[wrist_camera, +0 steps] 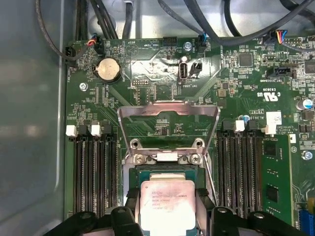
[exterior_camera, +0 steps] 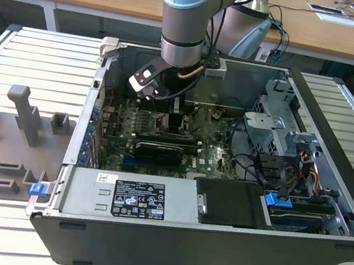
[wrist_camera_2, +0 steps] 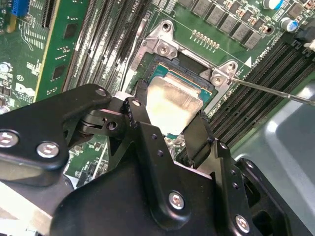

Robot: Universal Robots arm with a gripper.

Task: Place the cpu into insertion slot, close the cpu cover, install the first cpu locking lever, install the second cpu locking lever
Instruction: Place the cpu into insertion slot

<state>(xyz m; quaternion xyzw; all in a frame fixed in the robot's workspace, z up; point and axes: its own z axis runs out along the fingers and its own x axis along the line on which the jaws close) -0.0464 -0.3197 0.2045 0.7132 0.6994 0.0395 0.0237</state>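
Observation:
The cpu [wrist_camera: 167, 204] [wrist_camera_2: 172, 101], a small square chip with a pale silver top, lies flat in the insertion slot [wrist_camera_2: 162, 66] on the green motherboard [exterior_camera: 113, 133]. My gripper [wrist_camera_2: 170, 118] [wrist_camera: 167, 199] is shut on it, one black finger [wrist_camera_2: 140, 101] against each of two opposite edges. The cpu cover [wrist_camera: 147, 109], a silver frame with a large cut-out, stands swung open on its hinge beyond the slot. A thin wire locking lever [wrist_camera_2: 266, 88] sticks out beside the slot, unlatched. In the exterior view the arm reaches down into the open computer case [exterior_camera: 341, 104] over the slot.
Black memory slots [wrist_camera: 93, 167] run along both sides of the slot. A coin battery [wrist_camera: 108, 70] and cables [wrist_camera: 221, 29] lie beyond the cover. The power supply [exterior_camera: 134, 196] and drive cage [exterior_camera: 283, 135] fill the case's near and right sides. A grey fixture tray [exterior_camera: 11, 128] sits left.

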